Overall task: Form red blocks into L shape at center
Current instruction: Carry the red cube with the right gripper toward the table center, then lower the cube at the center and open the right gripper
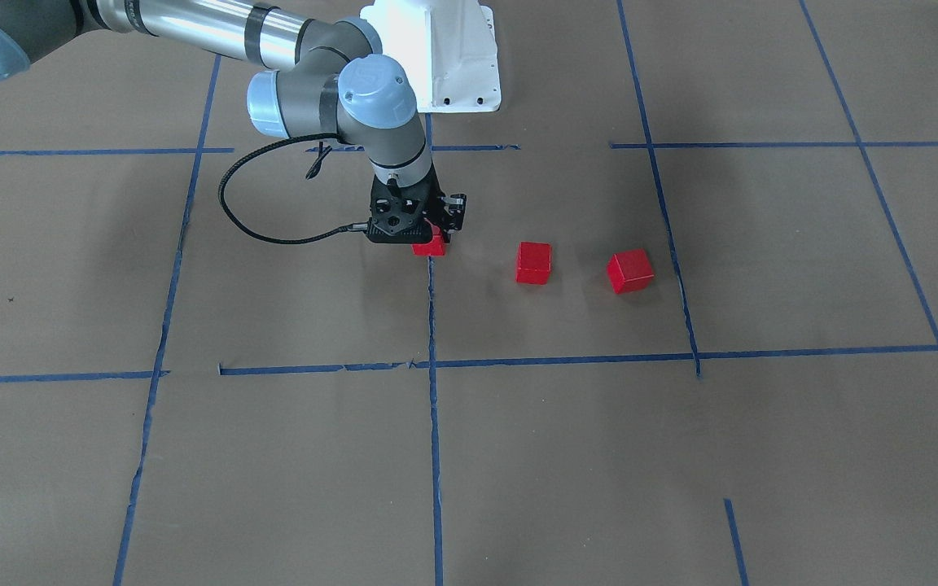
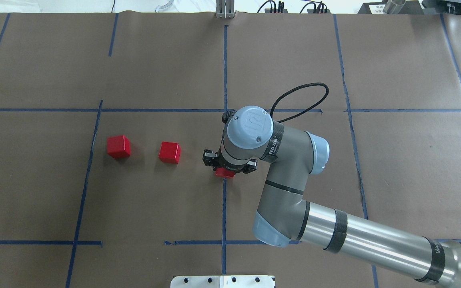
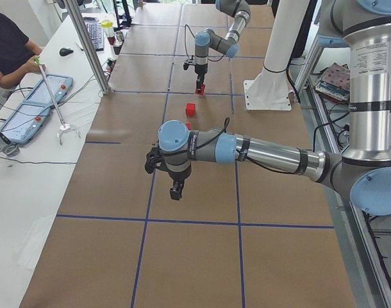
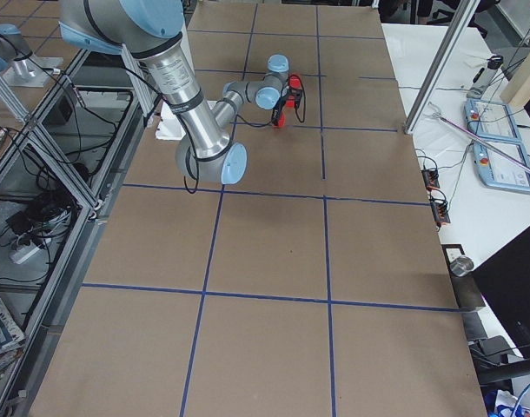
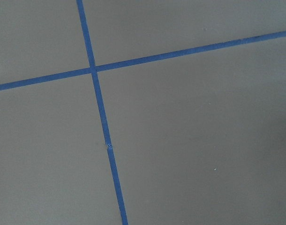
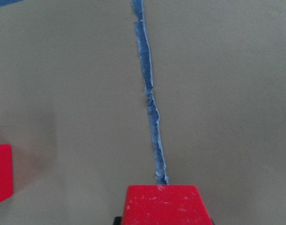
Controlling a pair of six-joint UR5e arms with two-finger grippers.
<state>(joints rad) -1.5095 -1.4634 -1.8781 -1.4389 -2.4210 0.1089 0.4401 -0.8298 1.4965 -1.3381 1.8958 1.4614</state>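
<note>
Right gripper (image 1: pixel 434 236), fingers closed on a small matte bright-red cube (image 2: pixel 224 173), sits low over the vertical blue tape line (image 2: pixel 224 208) at the centre of the brown paper surface (image 2: pixel 294 60). A second red cube (image 2: pixel 169 152) and third red cube (image 2: pixel 119 146) sit apart to its left. The cubes look light, rigid and sturdy, best pinched on opposite flat faces; they have no long axis, and the held one sits square to the tape. Left gripper (image 3: pixel 175 190) hangs far left, and its fingers are open.

Right tool (image 1: pixel 430 236) down, clamping red block (image 6: pixel 161 204); left tool (image 3: pixel 175 191) hovering.

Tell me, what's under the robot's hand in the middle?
A red block, at the blue tape line. The right gripper has it pinched.
</note>
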